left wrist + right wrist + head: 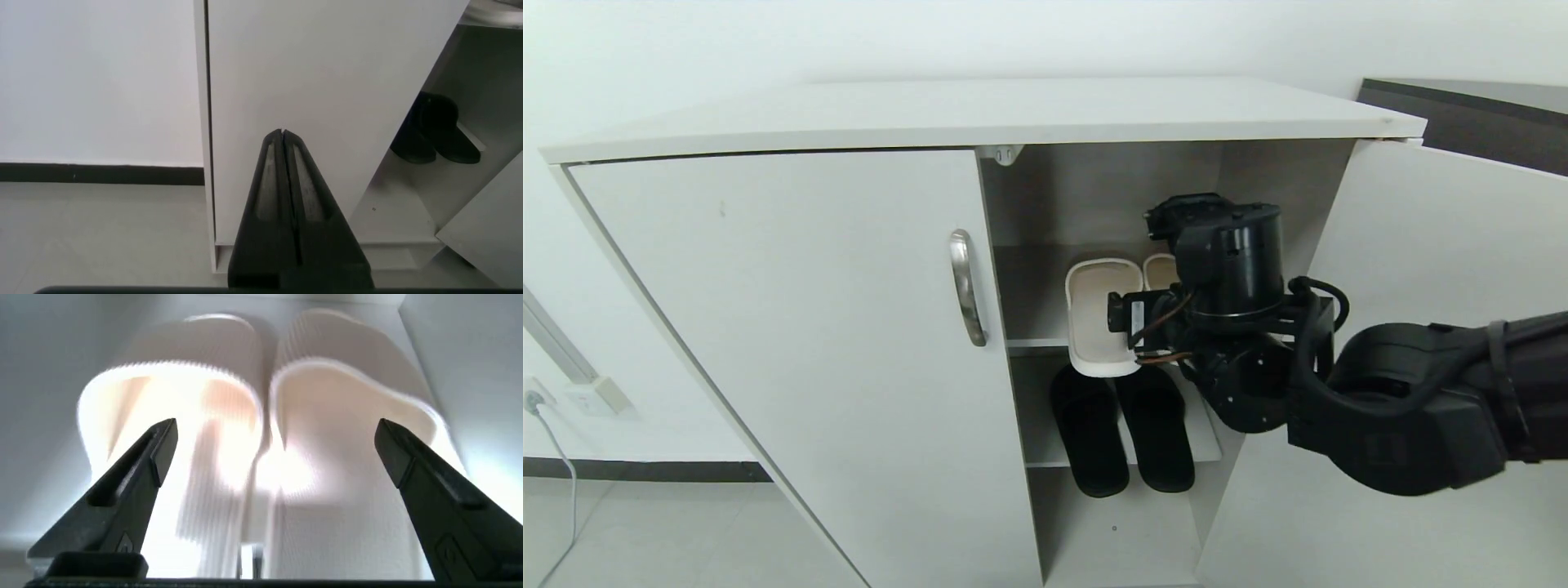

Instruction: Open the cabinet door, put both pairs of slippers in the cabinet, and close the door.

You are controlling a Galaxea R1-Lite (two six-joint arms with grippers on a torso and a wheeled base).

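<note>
The white cabinet (980, 114) has its right door (1421, 245) swung open and its left door (784, 327) closed. A pair of white slippers (1098, 310) lies on the upper shelf, the near end of the left one overhanging the shelf's front edge. A pair of black slippers (1123, 425) lies on the shelf below, also seen as black slippers (437, 131) from the left wrist. My right gripper (275, 433) is open just in front of the white slippers (188, 384), one finger to each side of the pair. My left gripper (282, 135) is shut and empty, low before the closed door.
The closed door carries a metal handle (964, 286) near its inner edge. A wall socket (592, 396) with a cable sits low on the wall to the left. A dark panel (1462, 114) runs behind the open door. Bare floor lies before the cabinet.
</note>
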